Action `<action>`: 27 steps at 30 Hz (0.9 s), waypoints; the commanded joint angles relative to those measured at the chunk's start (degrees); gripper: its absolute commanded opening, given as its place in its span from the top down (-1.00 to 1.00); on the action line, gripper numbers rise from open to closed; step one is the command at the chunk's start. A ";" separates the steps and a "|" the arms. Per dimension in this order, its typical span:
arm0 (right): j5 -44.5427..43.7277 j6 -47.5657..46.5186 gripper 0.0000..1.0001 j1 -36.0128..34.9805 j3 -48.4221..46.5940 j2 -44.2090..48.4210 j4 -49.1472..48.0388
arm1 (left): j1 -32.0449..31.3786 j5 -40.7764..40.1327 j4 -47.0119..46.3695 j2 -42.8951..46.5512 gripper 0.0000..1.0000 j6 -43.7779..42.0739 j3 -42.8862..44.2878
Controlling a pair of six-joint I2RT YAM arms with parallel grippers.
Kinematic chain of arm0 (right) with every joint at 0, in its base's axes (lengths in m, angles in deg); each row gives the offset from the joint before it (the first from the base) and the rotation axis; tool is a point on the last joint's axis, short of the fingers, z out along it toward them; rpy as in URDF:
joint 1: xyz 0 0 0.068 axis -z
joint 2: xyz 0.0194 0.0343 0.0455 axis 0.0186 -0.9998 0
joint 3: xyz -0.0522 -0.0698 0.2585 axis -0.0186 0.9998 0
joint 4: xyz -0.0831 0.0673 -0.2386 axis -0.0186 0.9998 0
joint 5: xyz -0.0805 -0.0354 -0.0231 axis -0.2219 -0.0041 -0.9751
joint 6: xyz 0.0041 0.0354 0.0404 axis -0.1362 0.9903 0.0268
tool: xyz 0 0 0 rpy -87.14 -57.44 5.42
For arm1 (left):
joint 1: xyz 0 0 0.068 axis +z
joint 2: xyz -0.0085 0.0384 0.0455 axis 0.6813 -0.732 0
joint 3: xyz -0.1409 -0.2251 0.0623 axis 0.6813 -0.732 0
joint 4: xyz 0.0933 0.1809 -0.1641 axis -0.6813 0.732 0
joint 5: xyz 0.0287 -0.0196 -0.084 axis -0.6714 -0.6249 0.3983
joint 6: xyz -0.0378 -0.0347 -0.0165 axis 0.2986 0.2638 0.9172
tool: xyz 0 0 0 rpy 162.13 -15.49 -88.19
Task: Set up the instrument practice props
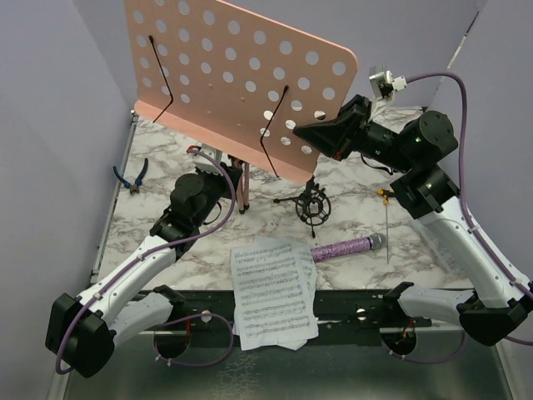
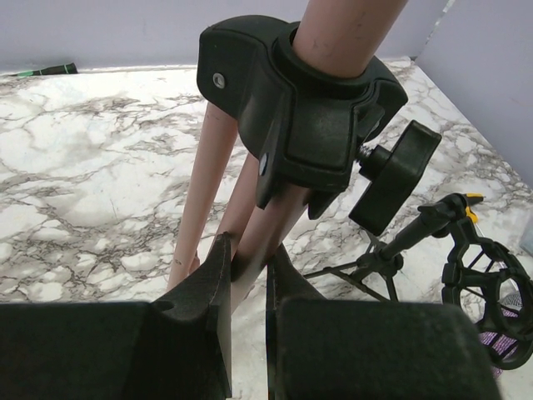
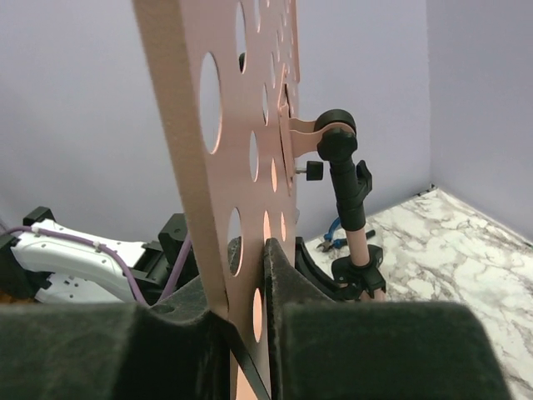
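1. The music stand [image 1: 241, 83] is upright on its tripod legs at the back left of the table [image 1: 166, 242]. Its pink perforated desk is tilted and rises above both arms.
2. The left gripper [image 2: 248, 258] is low at the tripod. Its jaws are nearly closed and pinch one pink leg just below the black collar and clamp knob.
3. The right gripper [image 3: 250, 250] is raised at the right edge of the desk. Its jaws are narrowed onto the thin perforated panel, with one finger on each face.
4. The shock-mount [image 1: 315, 207] stands on its small black tripod near the table centre, right of the stand's legs and apart from them.
5. The microphone [image 1: 348, 247] lies flat on the table, in front of the shock-mount and not touching it. Its glittery purple body points right.
6. The sheet-music pages [image 1: 273, 292] lie in a loose stack just left of the microphone. They overhang the near edge of the table onto the black base rail.
7. The pliers [image 1: 133, 175] lie at the left edge.
8. The screwdriver [image 1: 388, 218] lies on the right, with its shaft close to the microphone's head.
9. The table surface is white marble pattern with grey veins. Plain lilac walls [image 1: 50, 125] enclose it on three sides.
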 commanded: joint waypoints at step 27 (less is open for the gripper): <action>-8.23 0.21 -0.20 -1.64 0.53 1.78 5.89 | -2.21 1.09 2.52 -2.36 1.00 -0.51 8.34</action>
